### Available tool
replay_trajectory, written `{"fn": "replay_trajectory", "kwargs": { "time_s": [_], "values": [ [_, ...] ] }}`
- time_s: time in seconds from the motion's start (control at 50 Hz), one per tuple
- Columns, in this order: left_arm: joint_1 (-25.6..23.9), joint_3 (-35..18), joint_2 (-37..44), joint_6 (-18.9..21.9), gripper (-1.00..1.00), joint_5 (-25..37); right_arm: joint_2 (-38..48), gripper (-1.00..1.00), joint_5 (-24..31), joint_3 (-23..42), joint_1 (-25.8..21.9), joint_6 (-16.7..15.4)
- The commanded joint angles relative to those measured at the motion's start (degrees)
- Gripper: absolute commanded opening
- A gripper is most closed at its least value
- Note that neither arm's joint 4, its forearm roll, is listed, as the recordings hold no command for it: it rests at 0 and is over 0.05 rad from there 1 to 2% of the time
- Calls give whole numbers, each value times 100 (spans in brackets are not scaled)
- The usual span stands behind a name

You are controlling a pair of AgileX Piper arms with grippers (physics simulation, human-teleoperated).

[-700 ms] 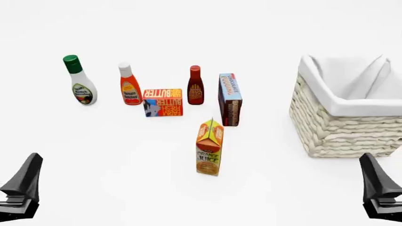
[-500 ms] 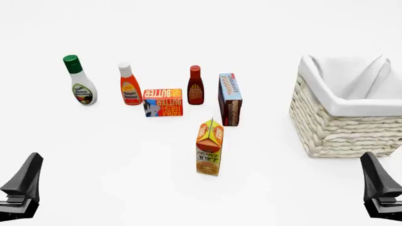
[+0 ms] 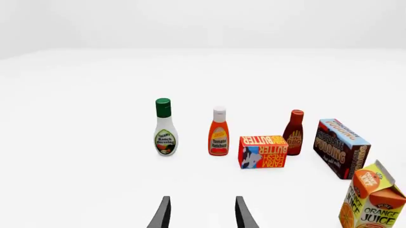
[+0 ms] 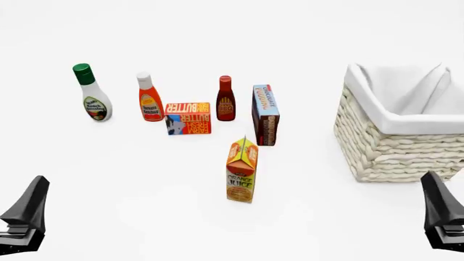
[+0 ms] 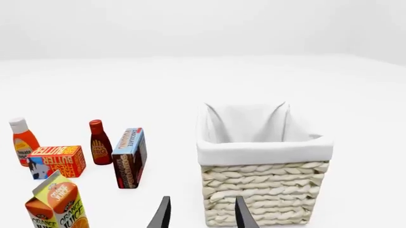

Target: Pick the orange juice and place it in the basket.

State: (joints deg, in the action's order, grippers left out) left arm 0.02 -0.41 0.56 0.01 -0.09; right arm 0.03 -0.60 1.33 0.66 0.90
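orange juice [image 4: 242,171] upright, basket [image 4: 392,147] well apart — right

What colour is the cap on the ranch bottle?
Green; the ranch bottle's cap shows best in the front view.

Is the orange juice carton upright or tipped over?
Upright: the orange juice carton stands on its base, gable top up, apart from the pudding box behind it.
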Motion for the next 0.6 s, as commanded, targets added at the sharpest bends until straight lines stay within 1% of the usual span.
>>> {"fn": "replay_trajectory", "kwargs": {
  "time_s": [0.02, 0.04, 0.06, 0.12, 0.16, 0.18, 0.2, 0.22, 0.26, 0.28, 0.3, 0.32, 0.34, 0.38, 0.42, 0.44, 0.46, 0.52, 0.56, 0.58, 0.6],
  "values": [
    [0, -2, -11, 1, 100, 12, 3, 100, 283, 290, -50, 77],
    [0, -2, -12, 0, 100, 13, 5, 100, 324, 322, -88, 164],
    [0, -1, -13, 0, 100, 14, 0, 100, 280, 377, -107, 329],
    [0, -1, -16, 0, 100, 16, 3, 100, 474, 480, -153, 530],
    [0, -1, -18, 0, 100, 19, 15, 100, 562, 484, -192, 759],
    [0, -1, -19, 0, 100, 19, 27, 100, 597, 485, -170, 807],
    [0, -1, -19, 1, 100, 19, 32, 100, 574, 478, -241, 935],
    [0, -1, -19, 0, 100, 19, 38, 100, 567, 497, -307, 987],
    [0, -1, -20, 0, 100, 20, 142, 100, 596, 534, -349, 968],
    [-1, -1, -21, 1, 100, 21, 108, 100, 598, 535, -364, 1143],
    [-1, -1, -21, 1, 100, 21, 105, 100, 601, 535, -364, 1143],
    [0, -1, -22, 1, 100, 23, 105, 100, 611, 557, -436, 1277],
    [0, -1, -22, 1, 100, 23, 242, 100, 583, 604, -452, 1227],
    [-1, -2, -24, 1, 100, 24, 412, 100, 487, 620, -494, 1257],
    [-1, -2, -24, 1, 100, 26, 406, 100, 460, 678, -576, 1450],
    [-1, -4, -24, 1, 100, 27, 676, 100, 358, 762, -639, 1492],
    [-1, -4, -24, 1, 100, 27, 684, 100, 350, 762, -639, 1492],
    [-1, -6, -25, 1, 100, 30, 680, 100, 335, 869, -687, 1736],
    [-1, -7, -25, 2, 100, 31, 1009, 100, 259, 1034, -784, 1800],
    [-1, -7, -25, 2, 100, 31, 1013, 100, 255, 1034, -784, 1800],
    [-1, -7, -25, 2, 100, 31, 1201, 100, 193, 1114, -884, 2019]
  ]
}}
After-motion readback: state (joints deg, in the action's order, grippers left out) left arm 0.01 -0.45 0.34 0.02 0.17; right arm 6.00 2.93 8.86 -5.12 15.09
